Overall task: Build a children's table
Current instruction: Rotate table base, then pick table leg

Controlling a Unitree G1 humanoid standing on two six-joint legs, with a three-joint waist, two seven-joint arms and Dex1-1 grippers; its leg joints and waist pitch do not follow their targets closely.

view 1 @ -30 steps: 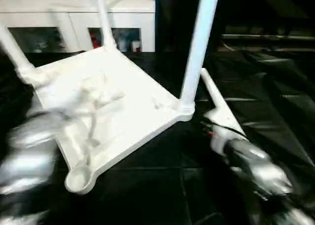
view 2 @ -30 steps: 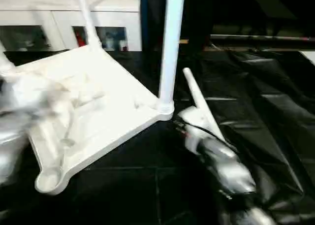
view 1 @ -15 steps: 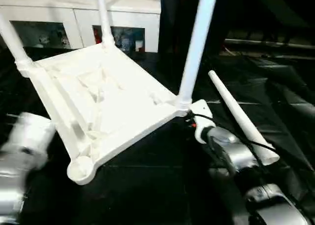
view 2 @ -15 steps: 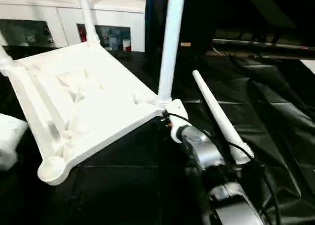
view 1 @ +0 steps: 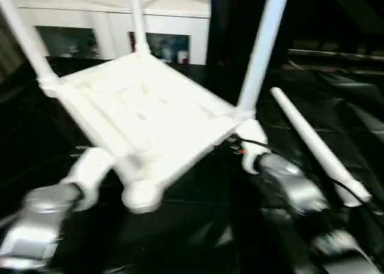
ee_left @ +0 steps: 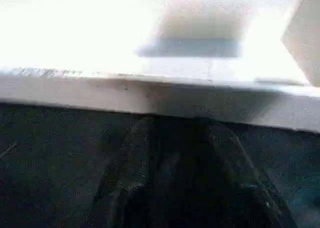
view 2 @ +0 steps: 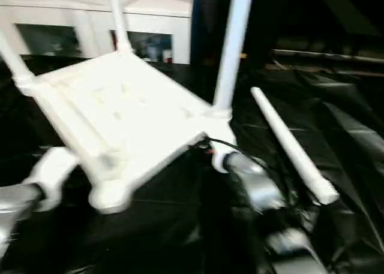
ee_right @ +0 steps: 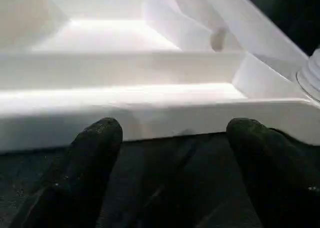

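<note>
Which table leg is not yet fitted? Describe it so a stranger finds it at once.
The upturned tabletop sits on the black sheet with three legs standing in its corners. To its right, one leg lies flat on the sheet, the only one not upright.

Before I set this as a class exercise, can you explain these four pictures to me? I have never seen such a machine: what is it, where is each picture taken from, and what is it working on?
This is a humanoid robot with two silver arms. The two wide pictures come from cameras in its head, looking down over its forearms. The other two come from cameras on its wrists, looking along each arm's black fingers.

On the black-covered surface lies a white tabletop, upside down, ribs showing. Three legs already stand up from its corners; the near corner socket is empty. The fourth leg lies loose beside it.

The right gripper is open at the tabletop's edge, holding nothing. The left gripper also points at the edge; its grip is unclear.
</note>
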